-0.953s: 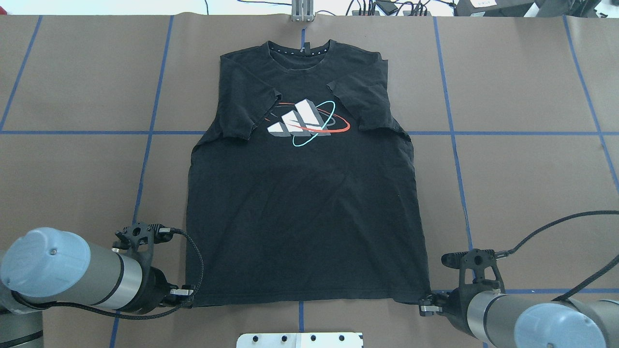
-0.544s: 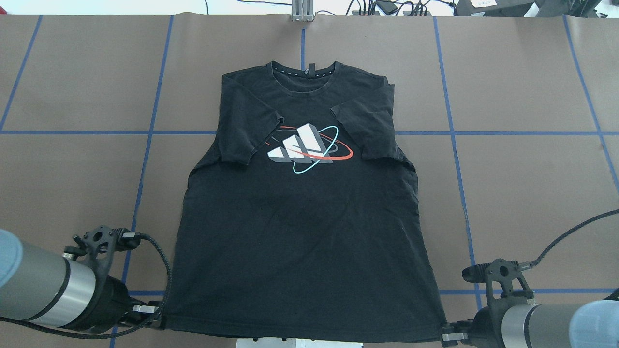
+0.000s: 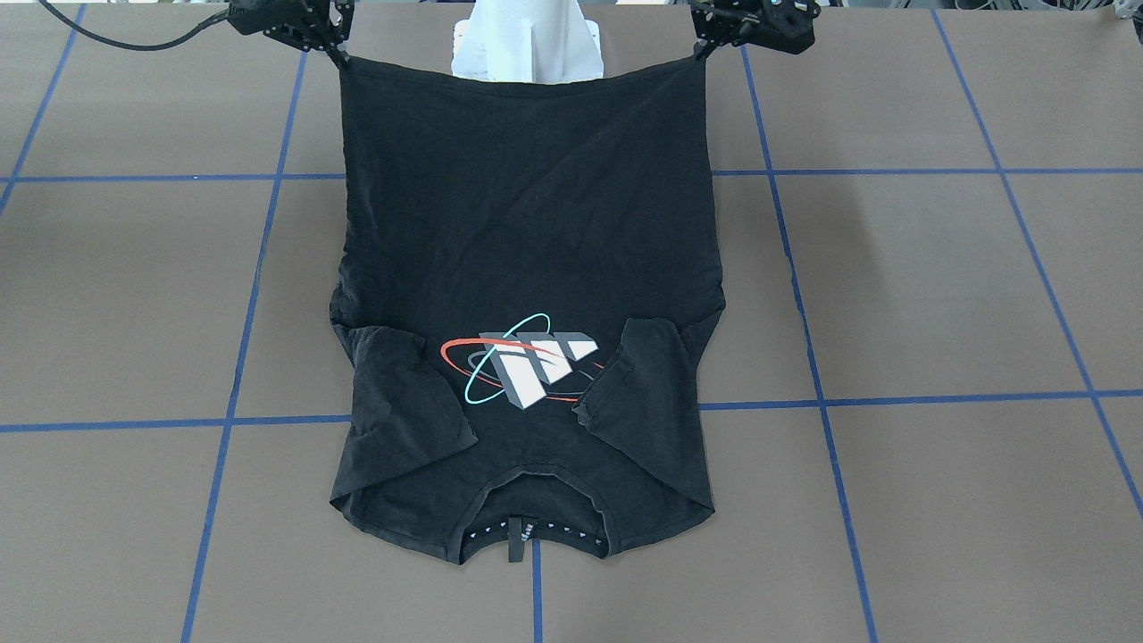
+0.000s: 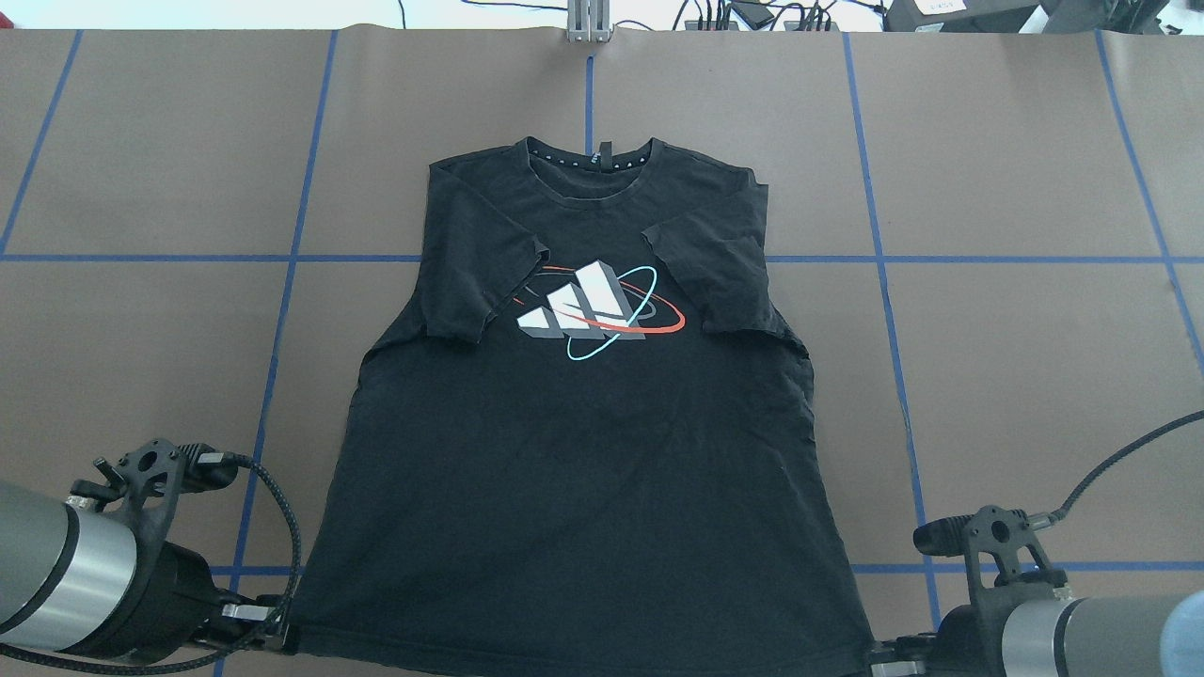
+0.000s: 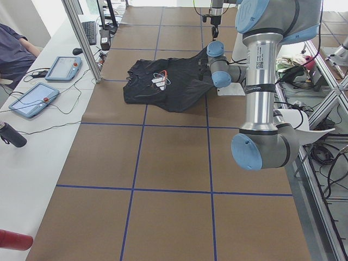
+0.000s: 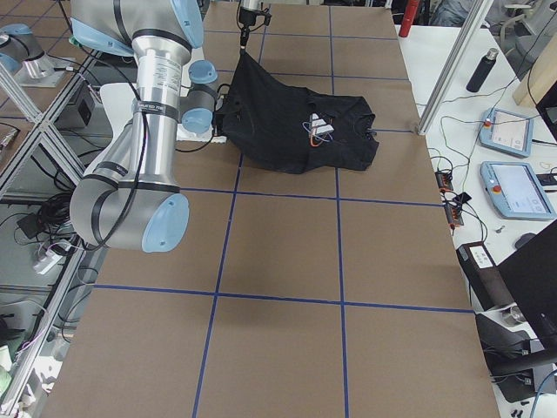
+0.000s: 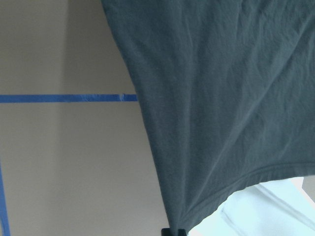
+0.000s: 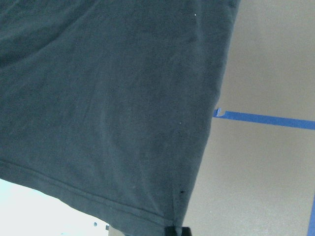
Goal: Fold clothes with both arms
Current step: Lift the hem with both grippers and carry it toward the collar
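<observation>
Black cotton: the shirt is soft, light and wrinkled. It should drape and sag wherever it is not supported, and likely drags on paper instead of sliding freely.
Position: it lies logo up near the middle of the desk. The collar points to the far edge and the hem is raised at the near edge, by the robot.
Sleeves: both are folded inward over the chest and lie loose, so a jerk would probably flip them open.
Left fingers: pinched tight on one hem corner.
Right fingers: pinched tight on the other hem corner.
Hold: the corners look the right place, since the stitched hem gives a firmer edge than the single layer above it. The hem is stretched fairly taut between the two grips.
Risk: thin cloth could slip from a small pinch if the arms pull apart or move out of step.
Surface: brown paper, matt and flat, crossed by blue tape lines.
Room: bare paper on all sides of the shirt. The white base stands just behind the hem. Pendants and a seated person are well apart, beyond the far edge.
</observation>
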`<control>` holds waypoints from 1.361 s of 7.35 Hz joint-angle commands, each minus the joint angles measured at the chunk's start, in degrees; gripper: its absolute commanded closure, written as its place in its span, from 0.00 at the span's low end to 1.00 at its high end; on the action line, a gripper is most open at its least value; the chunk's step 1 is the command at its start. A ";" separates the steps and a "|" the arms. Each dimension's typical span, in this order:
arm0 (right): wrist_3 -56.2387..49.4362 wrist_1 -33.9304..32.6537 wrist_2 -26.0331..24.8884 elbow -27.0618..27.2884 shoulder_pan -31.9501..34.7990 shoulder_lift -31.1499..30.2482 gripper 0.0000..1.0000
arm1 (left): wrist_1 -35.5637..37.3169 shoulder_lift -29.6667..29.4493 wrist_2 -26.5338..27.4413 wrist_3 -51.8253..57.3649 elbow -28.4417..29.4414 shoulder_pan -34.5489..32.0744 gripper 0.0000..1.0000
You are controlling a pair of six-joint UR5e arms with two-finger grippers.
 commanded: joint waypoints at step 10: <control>-10.81 -12.41 9.63 -28.82 38.32 36.41 1.00 | 0.55 -28.81 7.26 8.01 31.78 -26.39 1.00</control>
